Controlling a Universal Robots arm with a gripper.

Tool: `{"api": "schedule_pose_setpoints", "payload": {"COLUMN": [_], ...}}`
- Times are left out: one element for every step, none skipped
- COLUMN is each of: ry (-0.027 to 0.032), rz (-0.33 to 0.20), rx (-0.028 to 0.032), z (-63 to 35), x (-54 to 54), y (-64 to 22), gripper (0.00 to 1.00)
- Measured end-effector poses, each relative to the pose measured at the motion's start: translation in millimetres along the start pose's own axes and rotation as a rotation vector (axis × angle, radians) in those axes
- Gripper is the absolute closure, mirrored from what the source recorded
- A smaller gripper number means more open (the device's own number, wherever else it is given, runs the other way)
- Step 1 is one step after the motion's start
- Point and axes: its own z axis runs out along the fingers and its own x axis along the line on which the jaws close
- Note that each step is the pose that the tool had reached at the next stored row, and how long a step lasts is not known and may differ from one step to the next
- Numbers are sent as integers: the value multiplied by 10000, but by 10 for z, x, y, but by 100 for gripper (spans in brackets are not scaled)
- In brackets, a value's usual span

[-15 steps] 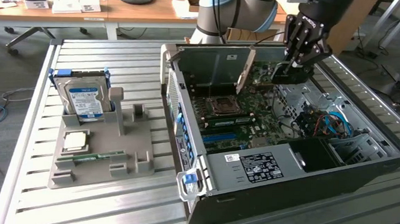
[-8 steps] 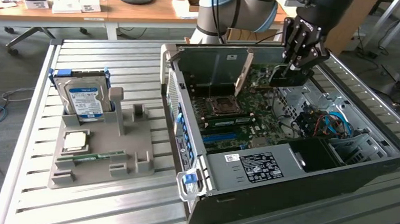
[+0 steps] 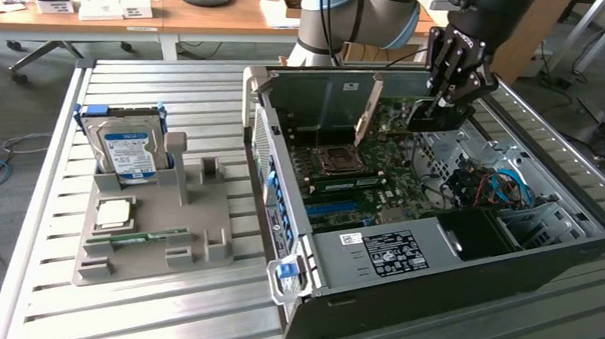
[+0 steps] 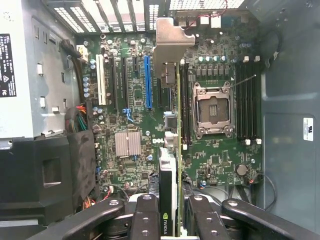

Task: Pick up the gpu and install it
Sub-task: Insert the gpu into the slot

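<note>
In the exterior view the gripper (image 3: 437,113) hangs inside the open computer case (image 3: 400,299), at about 2 o'clock from the CPU socket (image 3: 329,159). Its 2 fingers (image 4: 146,215) are partly closed and pinch the gpu (image 4: 168,175) between them. The card stands on edge directly under the tool. Its long axis is parallel to the blue slot (image 4: 147,82), and the silver bracket (image 4: 167,42) is at the far end. Whether it already sits in the motherboard (image 4: 210,150), I cannot tell.

gpu (image 4: 168,180): bare metal bracket (dull sheen) | case (image 3: 322,100): grey sheet metal
</note>
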Motion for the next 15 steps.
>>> {"api": "schedule_pose_setpoints", "payload": {"ry": [0, 1, 0, 1, 0, 1, 0, 0, 1, 0, 0, -1, -1, 0, 0], "rz": [0, 0, 0, 1, 0, 0, 0, 0, 1, 1, 0, 0, 0, 0, 0], "rx": [1, 0, 0, 0, 0, 1, 0, 0, 1, 1, 0, 1, 0, 0, 1], "z": [0, 0, 0, 0, 0, 0, 0, 0, 0, 0, 1, 1, 2, 2, 2], "x": [0, 0, 0, 0, 0, 0, 0, 0, 0, 1, 2, 3, 4, 5, 5], "y": [0, 0, 0, 0, 0, 0, 0, 0, 2, 8, 19, 32, 44, 57, 72], "gripper": [73, 73, 73, 73, 73, 73, 73, 73, 73, 73, 73, 73, 73, 73, 73]}}
